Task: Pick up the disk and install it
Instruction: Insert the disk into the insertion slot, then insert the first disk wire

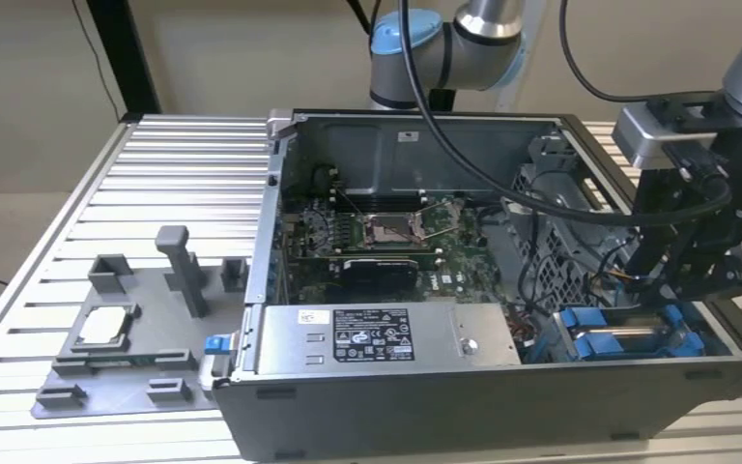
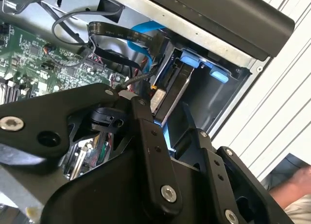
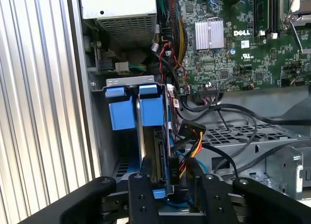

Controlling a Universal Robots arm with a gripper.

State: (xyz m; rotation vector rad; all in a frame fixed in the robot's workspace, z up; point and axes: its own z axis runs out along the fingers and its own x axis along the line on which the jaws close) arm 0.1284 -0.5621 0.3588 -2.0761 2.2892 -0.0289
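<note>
Fingers [image 3: 137, 199] open astride the disk [image 3: 154, 146], standing edge-on in the corner bay of the case [image 1: 474, 406], presumably so it seats straight in its slot.

The end effector [image 2: 167, 124] is close against the disk [image 2: 175, 90], which stands edgewise in the computer case's [image 2: 218, 20] bay.

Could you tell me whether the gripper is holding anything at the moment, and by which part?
It is holding nothing. The gripper straddles the end of the disk, which stands on edge in its bay, but the fingers are open.
</note>
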